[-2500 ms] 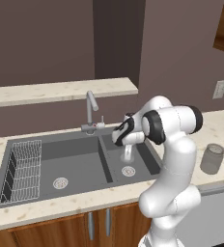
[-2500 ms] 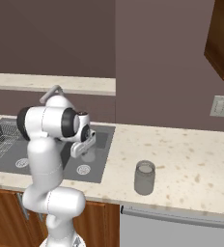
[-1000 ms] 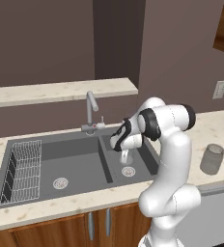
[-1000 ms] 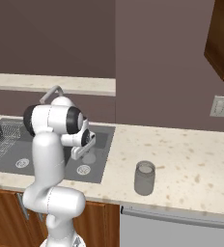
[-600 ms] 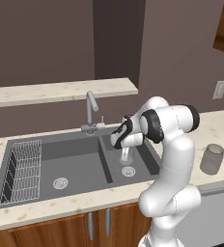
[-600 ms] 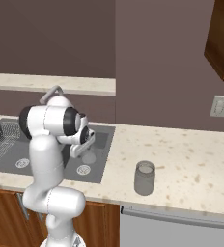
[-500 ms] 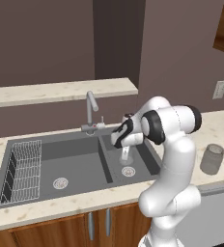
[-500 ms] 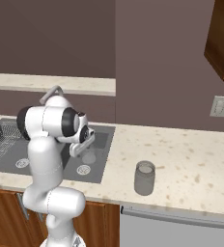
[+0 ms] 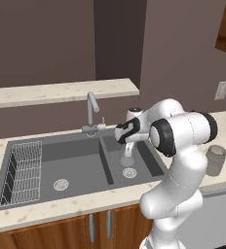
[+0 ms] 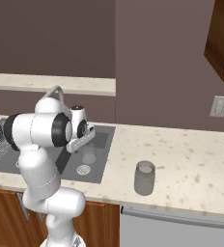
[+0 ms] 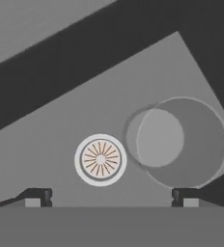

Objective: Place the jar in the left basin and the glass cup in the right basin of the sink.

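**Tumbler down in the narrow basin; the jar waits far along the bench**

The tool [image 11: 109,197] hangs above the narrower dark-grey right basin [image 9: 145,156] with its jaws spread wide and nothing between them. Directly beneath and slightly to one side stands the short, pale, clear glass cup [image 11: 179,141], upright on the basin floor beside the round steel drain [image 11: 100,159], apart from both fingertips [image 11: 36,197].

The relation that matters next, as a judgement: the small smoky dark-grey glass jar [image 10: 144,178] stands upright on the speckled cream stone bench [image 10: 191,164], well apart from the tool, on the side away from the basins and beyond the arm's own body. Its long axis is vertical, so a level reach from the side would seem to suit it. Its goal, the wider dark-grey left basin [image 9: 71,165] with the wire rack [image 9: 22,170], lies on the tool's opposite side, past the centre divider and the slim curved steel tap [image 9: 91,109].

The hand view looks straight down into the cup's mouth and shows it clear of the drain; the right base view gives the whole gap of bench between sink and jar.
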Robot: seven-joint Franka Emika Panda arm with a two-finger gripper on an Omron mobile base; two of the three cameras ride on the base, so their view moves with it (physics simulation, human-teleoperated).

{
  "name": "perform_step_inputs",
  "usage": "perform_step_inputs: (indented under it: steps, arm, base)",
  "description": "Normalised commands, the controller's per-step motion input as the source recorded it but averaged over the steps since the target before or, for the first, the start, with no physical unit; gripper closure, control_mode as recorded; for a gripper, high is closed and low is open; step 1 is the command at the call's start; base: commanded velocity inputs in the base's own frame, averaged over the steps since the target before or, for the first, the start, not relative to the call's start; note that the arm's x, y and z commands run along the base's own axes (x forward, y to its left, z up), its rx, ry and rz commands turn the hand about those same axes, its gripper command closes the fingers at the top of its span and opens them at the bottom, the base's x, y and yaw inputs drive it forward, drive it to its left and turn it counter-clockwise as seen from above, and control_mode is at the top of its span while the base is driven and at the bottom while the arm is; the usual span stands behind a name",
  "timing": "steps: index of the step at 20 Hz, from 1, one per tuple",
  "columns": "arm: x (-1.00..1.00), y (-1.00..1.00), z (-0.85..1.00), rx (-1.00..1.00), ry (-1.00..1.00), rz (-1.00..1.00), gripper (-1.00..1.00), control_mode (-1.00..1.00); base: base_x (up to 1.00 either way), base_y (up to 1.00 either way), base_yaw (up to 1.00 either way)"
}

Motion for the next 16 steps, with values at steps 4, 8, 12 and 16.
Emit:
perform_step_inputs:
  steps: [4,8,12,16]
  arm:
    - [-0.26,-0.16,0.4,0.0,0.08,-0.25,-1.0,-1.0]
    - [-0.29,-0.18,0.35,0.0,0.05,-0.3,-1.0,-1.0]
    - [-0.31,-0.16,0.35,0.0,0.08,-0.3,-1.0,-1.0]
    - [-0.3,-0.14,0.38,0.0,0.11,-0.27,-1.0,-1.0]
  base:
    - [0.0,0.0,0.0]
    - [0.0,0.0,0.0]
    - [0.0,0.0,0.0]
    - [0.0,0.0,0.0]
